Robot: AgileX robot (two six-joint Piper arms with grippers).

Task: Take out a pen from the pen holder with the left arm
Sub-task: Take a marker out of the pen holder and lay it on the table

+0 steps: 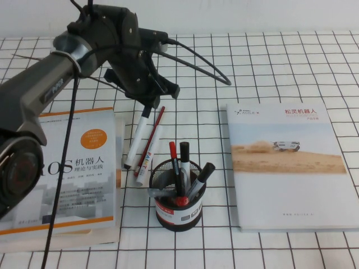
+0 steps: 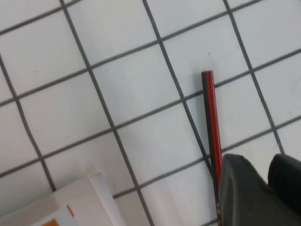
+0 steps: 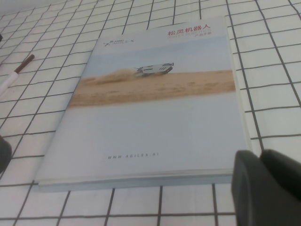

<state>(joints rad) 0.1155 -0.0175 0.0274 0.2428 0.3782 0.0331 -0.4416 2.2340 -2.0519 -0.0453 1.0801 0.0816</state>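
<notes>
The left tool (image 1: 147, 102) hangs low over the gridded surface (image 1: 269, 67), past the pen holder (image 1: 176, 208) and a little to its left. Its fingers (image 2: 244, 193) are nearly together, pinching the dark cap end of a white marker (image 1: 136, 140). The marker is out of the holder and slants from the tool toward the near side, its other tip near the edge of the orange-and-white book (image 1: 67, 174). A red pencil (image 1: 150, 140) lies just beside it. Other markers (image 1: 184, 159) stand in the holder. The right tool (image 3: 127, 157) hovers short of a booklet's (image 3: 160, 108) near edge, fingers closed together, holding nothing.
</notes>
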